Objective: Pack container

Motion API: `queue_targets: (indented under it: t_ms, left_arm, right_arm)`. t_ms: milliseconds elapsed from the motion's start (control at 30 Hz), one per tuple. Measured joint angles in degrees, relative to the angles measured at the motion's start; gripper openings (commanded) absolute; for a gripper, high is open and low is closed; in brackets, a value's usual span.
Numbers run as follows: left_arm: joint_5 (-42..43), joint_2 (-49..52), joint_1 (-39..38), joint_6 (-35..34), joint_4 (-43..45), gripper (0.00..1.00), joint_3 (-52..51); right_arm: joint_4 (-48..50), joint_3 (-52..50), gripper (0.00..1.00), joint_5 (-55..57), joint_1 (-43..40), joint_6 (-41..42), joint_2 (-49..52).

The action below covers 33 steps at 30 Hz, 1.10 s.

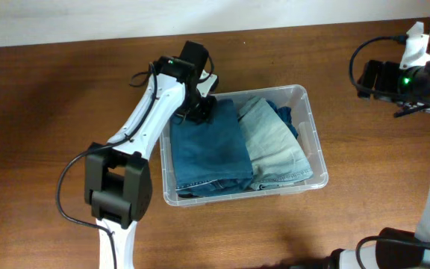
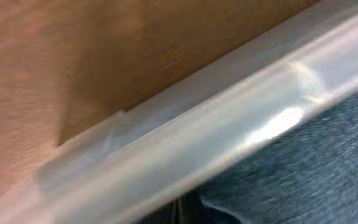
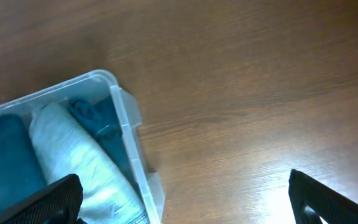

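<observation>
Container (image 1: 316, 149) is found at the middle of the surface (image 1: 51, 90), filled with folded denim (image 1: 207, 149). Left hand (image 1: 200, 110) is positioned over its far left corner; finger state cannot be told, the wrist view being blurred. Right hand (image 3: 184, 190) is held with fingers wide apart, well off to the right.

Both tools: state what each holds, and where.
Right tool open, holding nothing. Left tool over the dark jeans at the container's corner; grip cannot be told.
</observation>
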Motion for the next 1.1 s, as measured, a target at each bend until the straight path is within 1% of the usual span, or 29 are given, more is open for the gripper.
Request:
queue_targets:
  t_ms: [33,100,133,167,233,300,333,400,467,533,700,933,967,1000,1033,1067,1100]
  left_arm:
    - [-0.9,-0.9,0.1,-0.2,-0.6,0.48,0.9]
    - [-2.4,-3.8,1.0,0.1,-0.9,0.74,2.3]
    - [-2.8,-5.6,1.5,0.0,-0.7,0.92,3.1]
    - [-3.2,-7.8,2.2,0.1,-0.3,0.99,3.8]
    - [-4.5,-15.9,4.4,0.0,1.1,0.99,5.9]
    - [-6.0,-21.9,6.3,0.0,1.1,0.99,7.0]
    - [-7.3,-26.8,8.2,0.0,0.6,0.99,8.1]
    - [-8.4,-29.7,10.7,0.0,-1.2,0.99,8.9]
    - [-8.8,-29.7,14.6,0.0,-2.8,0.99,8.7]
    - [-9.3,-28.0,18.7,0.0,-3.0,0.99,7.7]
    - [-9.7,-23.8,25.0,0.0,-3.9,0.99,5.9]
    - [-9.2,-23.8,28.9,0.5,-8.5,0.99,5.5]
    - [-9.2,-24.7,29.2,0.7,-8.5,1.00,4.9]
    - [-9.1,-27.1,29.3,0.9,-8.3,0.99,3.2]
    - [-8.9,-32.0,29.2,1.0,-7.2,1.00,0.9]
    - [-8.8,-35.6,29.2,1.1,-3.2,0.99,-2.4]
    - [-8.7,-40.0,29.2,1.2,0.7,0.99,-7.5]
  right_arm:
    - [-0.6,0.0,0.98,-0.5,0.3,-0.4,0.0]
    - [-1.9,0.0,0.98,-0.9,1.5,-1.1,0.0]
    - [-3.2,0.0,0.99,-1.2,2.9,-1.5,0.0]
    - [-4.2,0.0,0.98,-1.4,5.3,-1.9,0.0]
    - [-4.8,-0.4,0.99,-1.7,10.2,-2.5,0.0]
    - [-4.7,-1.5,0.99,-2.0,14.8,-2.6,0.0]
    - [-4.2,-3.3,0.99,-2.3,18.8,-2.5,0.0]
    - [0.7,-5.6,0.98,-1.3,21.0,-0.5,0.1]
    - [6.8,-7.3,0.98,0.0,20.5,0.7,0.3]
    - [15.0,-7.7,0.98,1.2,18.4,-0.9,0.6]
    - [22.1,-8.0,0.98,2.4,15.1,-2.6,0.8]
    - [18.6,-8.5,0.98,3.1,14.5,-3.0,0.4]
    - [18.7,-9.7,0.98,3.1,14.5,-3.1,-0.4]
    - [22.4,-16.7,0.99,3.2,14.5,-3.2,-5.5]
    - [22.8,-19.2,0.98,3.2,14.5,-3.2,-8.0]
    - [25.3,-21.8,0.98,3.3,14.5,-3.2,-10.5]
    - [34.1,-29.4,0.99,3.2,14.5,-3.3,-16.0]
